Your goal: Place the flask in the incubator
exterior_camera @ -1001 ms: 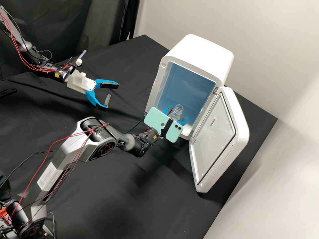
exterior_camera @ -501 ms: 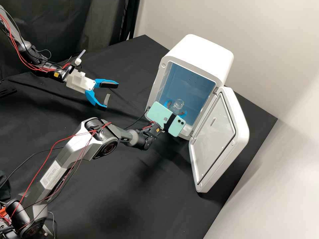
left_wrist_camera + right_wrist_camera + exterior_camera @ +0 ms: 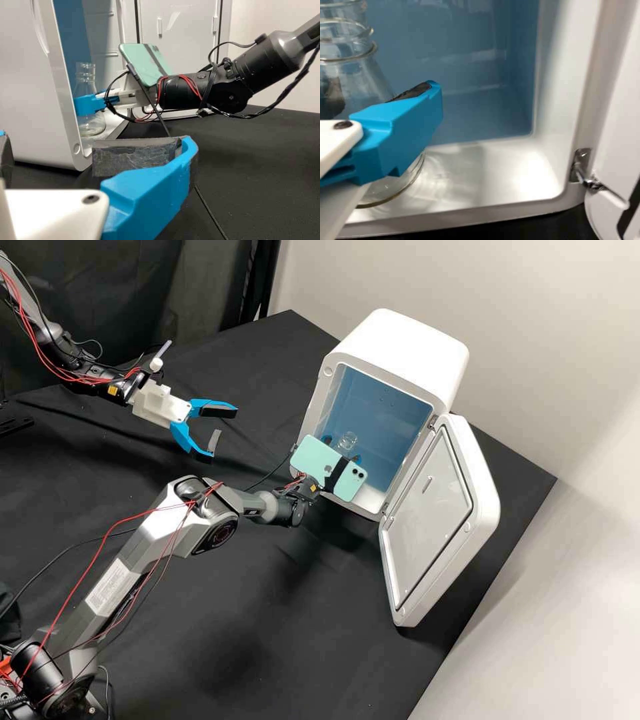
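High view first: the left claw [image 3: 219,429] hangs over the black bench [image 3: 267,620], blue fingers spread wide, nothing between them. The white incubator [image 3: 400,353] stands well beyond its tips, with the door [image 3: 437,520] swung fully open. The right claw [image 3: 342,448] is in through that opening, but a mint phone [image 3: 327,469] strapped to its wrist covers nearly all of it, and just slivers of blue peek out either side. Past the phone, the clear flask [image 3: 347,439] shows neck and rim, its body hidden.

Left wrist view now: one of this claw's own fingers [image 3: 150,192] sits close up, blue with a dark pad, the other cut off at the edge. Out ahead, the flask stands upright just inside the incubator's front frame, which hides part of its side. One blue finger of the right claw lies across its shoulder. The opposite finger is behind the glass, hard to make out.

Right wrist view: here's the grip. The flask sits between the fingers, a blue one pressed on its cone and a dark pad on the far side, so the claw is clamped on the glass. The neck is cut off at the edge. The base is low over the white floor, though whether it touches I can't tell. Off to the claw's side is the door's metal hinge [image 3: 582,172].
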Robot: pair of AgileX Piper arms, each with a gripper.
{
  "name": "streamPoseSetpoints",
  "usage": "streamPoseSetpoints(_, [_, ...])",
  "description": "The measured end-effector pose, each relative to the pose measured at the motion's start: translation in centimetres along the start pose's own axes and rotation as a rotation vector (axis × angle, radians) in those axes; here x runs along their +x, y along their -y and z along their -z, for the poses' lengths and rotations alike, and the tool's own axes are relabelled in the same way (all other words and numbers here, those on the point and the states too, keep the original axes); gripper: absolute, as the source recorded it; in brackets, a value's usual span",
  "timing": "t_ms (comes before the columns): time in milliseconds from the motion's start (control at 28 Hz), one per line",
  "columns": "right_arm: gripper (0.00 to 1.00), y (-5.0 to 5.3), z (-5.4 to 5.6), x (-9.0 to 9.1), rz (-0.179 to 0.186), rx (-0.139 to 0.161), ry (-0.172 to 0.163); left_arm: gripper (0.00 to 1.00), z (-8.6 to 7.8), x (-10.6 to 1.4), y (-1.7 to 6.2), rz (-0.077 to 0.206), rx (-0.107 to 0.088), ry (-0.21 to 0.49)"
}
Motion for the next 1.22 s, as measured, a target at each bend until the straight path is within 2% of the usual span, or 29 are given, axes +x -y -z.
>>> streamPoseSetpoints(107, [0.0,0.0,-0.1,0.2,0.006,-0.01,0.003,1.0,0.0,0.0,0.0,0.0,0.0,0.0])
streamPoseSetpoints(250, [0.0,-0.2,0.0,0.7,0.0,0.001,-0.009,1.0,0.0,0.0,0.0,0.0,0.0,0.0])
streamPoseSetpoints(322, [0.0,-0.2,0.0,1.1,0.001,-0.011,-0.013,1.0,0.0,0.0,0.0,0.0,0.0,0.0])
streamPoseSetpoints(429, [0.0,-0.4,-0.3,1.5,-0.001,-0.011,-0.021,1.0,0.0,0.0,0.0,0.0,0.0,0.0])
streamPoseSetpoints(572, [0.0,-0.8,-1.3,1.9,-0.005,-0.01,0.008,1.0,0.0,0.0,0.0,0.0,0.0,0.0])
streamPoseSetpoints(644, [0.0,-1.3,-1.5,2.0,-0.008,-0.02,0.02,1.0,0.0,0.0,0.0,0.0,0.0,0.0])
streamPoseSetpoints(858, [0.0,-2.0,-2.1,2.6,-0.03,-0.029,0.011,1.0,0.0,0.0,0.0,0.0,0.0,0.0])
streamPoseSetpoints(930, [0.0,-2.0,-2.7,2.7,-0.031,-0.019,0.02,1.0,0.0,0.0,0.0,0.0,0.0,0.0])
streamPoseSetpoints(1037, [0.0,-1.9,-3.2,2.7,-0.021,-0.025,0.028,1.0,0.0,0.0,0.0,0.0,0.0,0.0])
streamPoseSetpoints(1216, [0.0,-2.1,-3.4,2.7,-0.024,-0.028,0.032,1.0,0.0,0.0,0.0,0.0,0.0,0.0])
